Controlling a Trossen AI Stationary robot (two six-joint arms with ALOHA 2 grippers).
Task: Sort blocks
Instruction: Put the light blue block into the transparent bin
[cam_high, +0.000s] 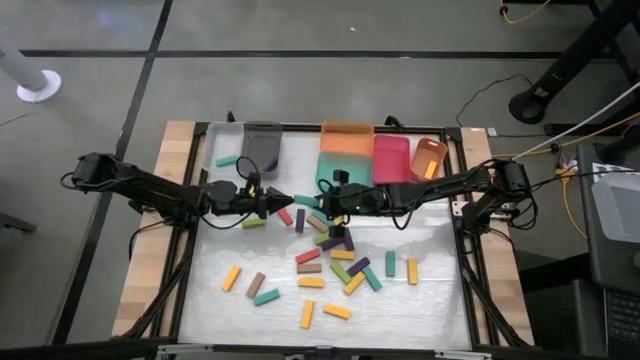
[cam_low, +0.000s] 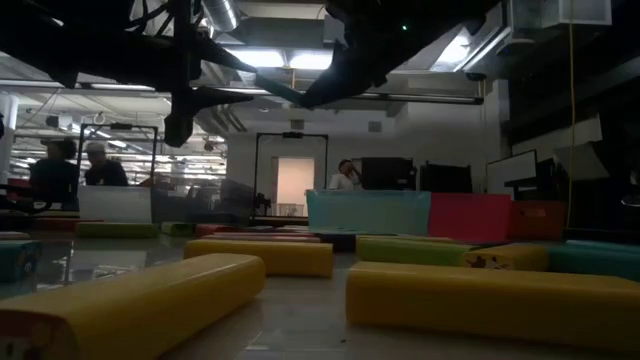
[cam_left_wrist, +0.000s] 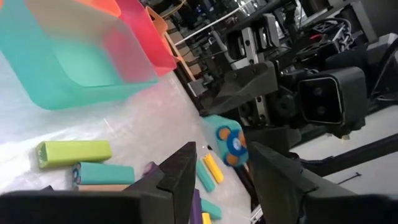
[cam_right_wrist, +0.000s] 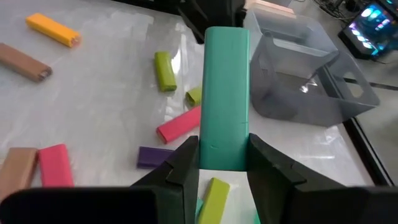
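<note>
Many small blocks (cam_high: 330, 270) in yellow, red, green, teal, purple and brown lie flat and scattered on the white table top. My right gripper (cam_right_wrist: 224, 165) reaches in from the table's right and is shut on a teal block (cam_high: 306, 200), held above the table's middle. My left gripper (cam_left_wrist: 221, 177) comes from the table's left and is open. Its fingers face the block's free end (cam_left_wrist: 227, 142), which has an orange and blue end face. In the low view the teal block (cam_low: 285, 92) hangs in the air between both arms. My right gripper pinches the teal block between its two fingers (cam_right_wrist: 186, 163) at the block's near end (cam_right_wrist: 222, 149). It comes slanting down from the table's right. The block lies along the fingers and sticks out past them toward the left gripper, lifted clear of the table.
Along the far edge stand bins: a clear one (cam_high: 222, 140) holding a teal block, grey (cam_high: 262, 146), orange (cam_high: 346, 135), teal (cam_high: 330, 168), pink-red (cam_high: 391, 158) and a small orange one (cam_high: 428, 158). Below the grippers lie red, purple and green blocks (cam_right_wrist: 165, 70). Large yellow blocks (cam_low: 490, 300) fill the low view's foreground.
</note>
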